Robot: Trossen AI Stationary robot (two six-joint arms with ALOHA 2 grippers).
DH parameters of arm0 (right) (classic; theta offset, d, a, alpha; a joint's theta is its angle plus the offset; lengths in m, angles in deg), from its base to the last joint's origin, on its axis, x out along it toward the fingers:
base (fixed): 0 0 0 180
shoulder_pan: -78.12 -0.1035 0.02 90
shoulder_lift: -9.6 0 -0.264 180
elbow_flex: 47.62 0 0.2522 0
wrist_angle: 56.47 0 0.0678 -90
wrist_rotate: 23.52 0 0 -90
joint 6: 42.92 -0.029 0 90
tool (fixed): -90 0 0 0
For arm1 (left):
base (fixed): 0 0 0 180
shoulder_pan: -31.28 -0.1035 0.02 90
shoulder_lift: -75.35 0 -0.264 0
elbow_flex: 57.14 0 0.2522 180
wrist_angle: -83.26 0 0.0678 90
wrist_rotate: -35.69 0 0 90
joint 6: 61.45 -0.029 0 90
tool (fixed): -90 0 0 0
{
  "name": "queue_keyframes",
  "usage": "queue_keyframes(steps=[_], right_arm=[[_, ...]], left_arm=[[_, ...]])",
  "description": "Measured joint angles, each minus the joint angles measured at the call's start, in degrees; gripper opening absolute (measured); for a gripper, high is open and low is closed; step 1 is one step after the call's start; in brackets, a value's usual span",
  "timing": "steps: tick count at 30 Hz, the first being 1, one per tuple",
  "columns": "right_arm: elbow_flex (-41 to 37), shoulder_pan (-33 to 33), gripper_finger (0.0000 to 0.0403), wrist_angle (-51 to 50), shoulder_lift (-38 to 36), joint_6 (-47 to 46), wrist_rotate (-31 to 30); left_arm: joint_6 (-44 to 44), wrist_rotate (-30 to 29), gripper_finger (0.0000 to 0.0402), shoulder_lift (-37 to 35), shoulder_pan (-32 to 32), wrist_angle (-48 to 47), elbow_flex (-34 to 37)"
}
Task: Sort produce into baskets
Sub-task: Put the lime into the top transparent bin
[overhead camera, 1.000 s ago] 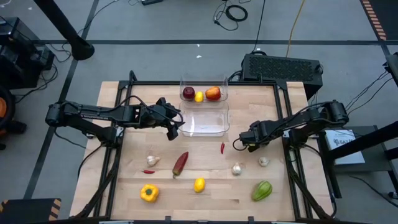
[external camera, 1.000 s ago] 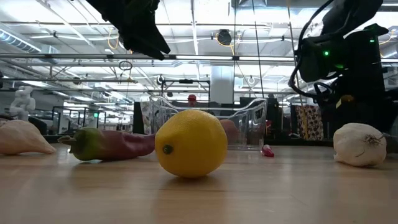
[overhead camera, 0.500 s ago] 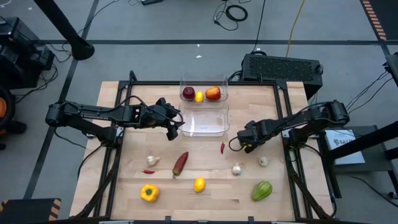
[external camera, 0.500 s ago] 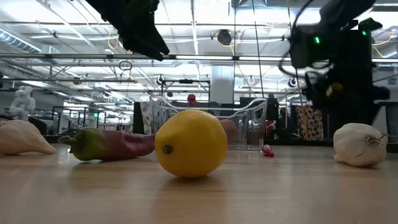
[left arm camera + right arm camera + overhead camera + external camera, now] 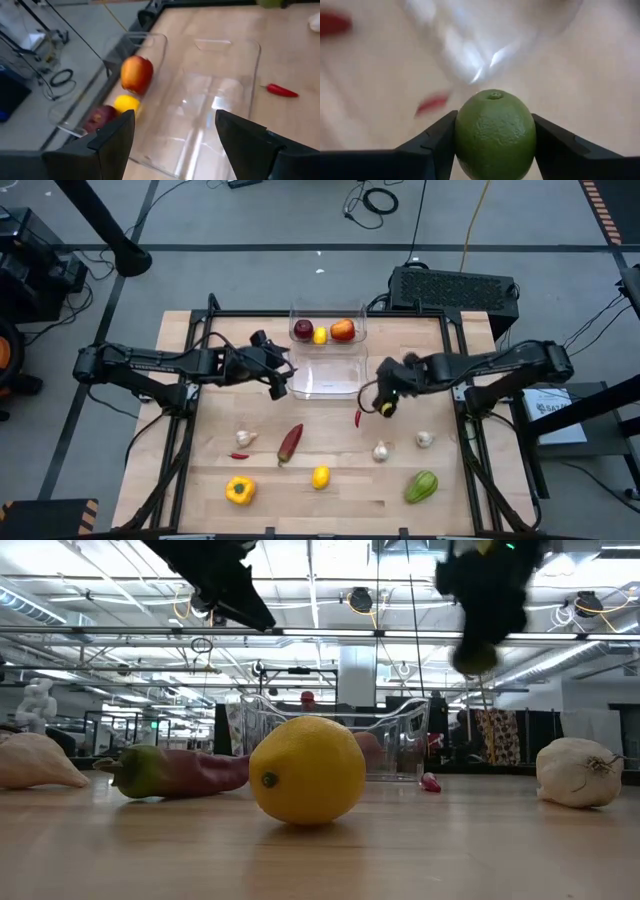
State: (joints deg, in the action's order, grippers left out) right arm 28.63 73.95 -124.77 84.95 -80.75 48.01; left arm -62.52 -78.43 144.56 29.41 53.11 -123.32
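Right wrist view shows the right gripper [image 5: 495,145] pinching a lime [image 5: 495,134]; it's round, so it could squirt out before reaching the bin [image 5: 330,391]. Left gripper [image 5: 172,142] hangs open.

Overhead camera looks straight down; table-level camera faces the room; both share the lemon [image 5: 320,476] at 6 o'clock.

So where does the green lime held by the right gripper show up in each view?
High view: lime barely visible at the right gripper's tip, just right of the small red chilli.
Low view: lime hangs upper right under the dark gripper, above the table.
Left wrist view: lime partly visible at the top edge, right of centre.
Right wrist view: lime at bottom centre, clamped between the fingers.
Shared landmark: the empty clear basket, by the chilli.
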Motion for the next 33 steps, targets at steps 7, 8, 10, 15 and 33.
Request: queue_keyframes(steps=[7,8,10,15,33], right_arm=[[0.86,4.25,0.0212,28.64,0.07,32.57,-26.30],[0.51,5.71,0.0212,33.77,0.23,37.01,-25.96],[0.38,8.79,0.0212,41.64,1.03,42.72,-22.59],[0.29,18.18,0.0212,49.68,5.72,45.63,-10.34],[0.23,33.89,0.0213,49.39,24.13,41.91,9.67]], left_arm=[[-4.19,-0.21,0.0283,0.00,-1.71,3.00,0.00],[-4.39,-0.26,0.0283,0.00,-1.91,3.01,0.00],[-5.00,-0.28,0.0283,0.00,-2.35,2.99,0.00],[-5.43,-0.37,0.0283,0.00,-2.71,2.96,0.00],[-5.41,-0.35,0.0283,-0.02,-2.67,2.80,0.00]])
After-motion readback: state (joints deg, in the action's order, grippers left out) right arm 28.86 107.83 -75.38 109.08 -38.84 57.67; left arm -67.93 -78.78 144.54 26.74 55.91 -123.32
